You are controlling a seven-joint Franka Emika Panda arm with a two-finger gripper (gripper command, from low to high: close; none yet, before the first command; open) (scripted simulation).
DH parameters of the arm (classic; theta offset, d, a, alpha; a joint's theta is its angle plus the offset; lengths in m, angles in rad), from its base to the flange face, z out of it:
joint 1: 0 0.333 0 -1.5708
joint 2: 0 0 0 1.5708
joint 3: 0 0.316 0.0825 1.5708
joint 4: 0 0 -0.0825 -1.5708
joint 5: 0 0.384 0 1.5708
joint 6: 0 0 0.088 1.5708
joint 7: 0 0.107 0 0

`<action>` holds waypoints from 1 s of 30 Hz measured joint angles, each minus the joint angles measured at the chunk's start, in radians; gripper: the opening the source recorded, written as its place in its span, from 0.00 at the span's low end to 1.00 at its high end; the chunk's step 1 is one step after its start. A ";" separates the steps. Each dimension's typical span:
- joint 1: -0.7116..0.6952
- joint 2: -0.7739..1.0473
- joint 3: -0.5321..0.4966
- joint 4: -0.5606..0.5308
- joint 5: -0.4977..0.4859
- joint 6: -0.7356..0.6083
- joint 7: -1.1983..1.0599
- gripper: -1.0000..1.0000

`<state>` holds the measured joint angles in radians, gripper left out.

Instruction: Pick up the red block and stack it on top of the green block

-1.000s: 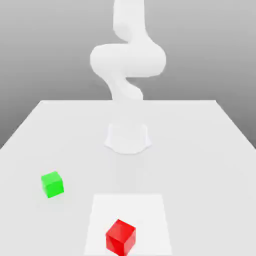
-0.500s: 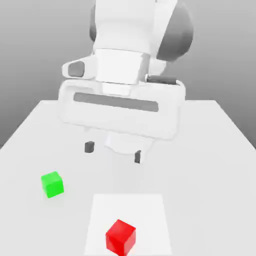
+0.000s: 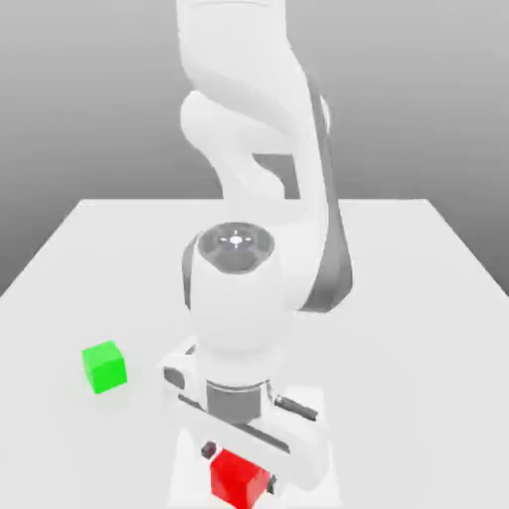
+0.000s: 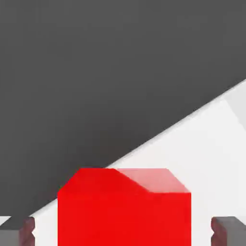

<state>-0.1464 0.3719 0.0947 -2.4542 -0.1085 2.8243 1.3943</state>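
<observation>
Pale table (image 3: pixel 70 447), grey backdrop (image 3: pixel 80 99). Red block (image 3: pixel 237 479): on the white panel (image 3: pixel 303 400), at the scene's near side, toward the panel's near edge. Gripper (image 3: pixel 240 467): open, wider than the block, fingers (image 4: pixel 230 231) either side, a gap at each; nothing held. Hand view: straight edge between white surface and dark area, close by the block. Green block (image 3: pixel 104 367): on bare table, left and farther, open room between it and the panel. Arm (image 3: pixel 239 308): over the middle, reaching near.
</observation>
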 joint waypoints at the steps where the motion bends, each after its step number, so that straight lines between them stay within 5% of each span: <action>1: 0.000 0.000 0.000 0.000 0.000 0.001 0.000 0.00; 9: -0.022 -0.150 0.021 -0.029 0.044 -0.121 -0.036 0.00; 20: -0.387 -0.538 -0.238 -0.385 0.031 -0.151 -0.323 0.00; 27: -0.392 -0.350 -0.259 -0.408 0.127 0.059 -0.416 0.00; 28: -0.395 -0.325 -0.251 -0.407 0.141 0.083 -0.427 1.00; 30: -0.395 -0.325 -0.251 -0.407 0.141 0.083 -0.427 1.00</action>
